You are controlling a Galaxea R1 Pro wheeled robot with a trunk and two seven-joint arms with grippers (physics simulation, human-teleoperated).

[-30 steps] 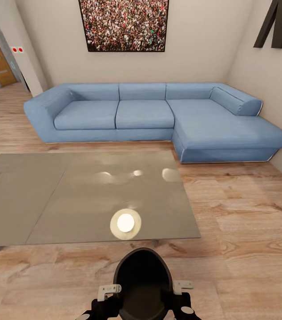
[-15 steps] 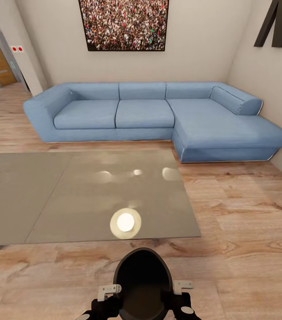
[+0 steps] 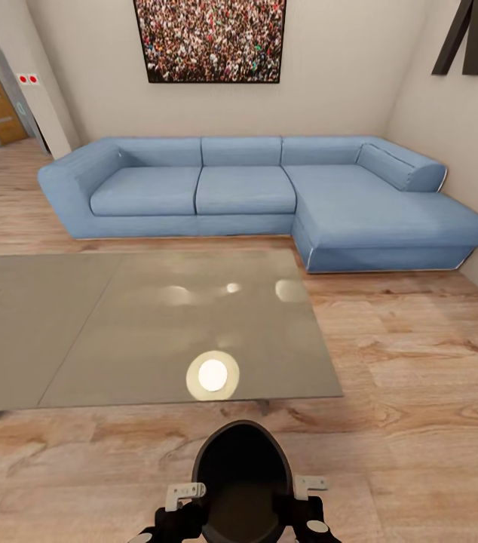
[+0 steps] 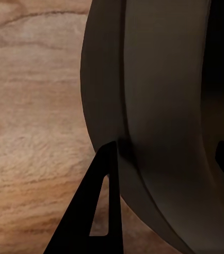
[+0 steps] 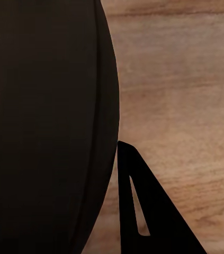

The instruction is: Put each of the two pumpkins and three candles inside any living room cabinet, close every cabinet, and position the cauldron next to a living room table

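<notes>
Camera nudged forward, grey table (image 3: 118,332), blue sofa (image 3: 246,192), wood floor (image 3: 420,392)

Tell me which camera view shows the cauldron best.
The head view: it looks down into the black cauldron, showing its whole rim and dark inside, held between both arms just short of the grey table. The left wrist view and the right wrist view each show a close slice of its curved wall against the wood floor.

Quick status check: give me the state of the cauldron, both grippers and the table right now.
cauldron: upright, mouth open, nothing seen inside, held between both grippers, short of the table edge.
left gripper: at the cauldron's left side; one finger outside its wall; grip cannot be confirmed.
right gripper: at the cauldron's right side; grip cannot be confirmed.
table: glossy grey top, bare apart from light reflections.
</notes>
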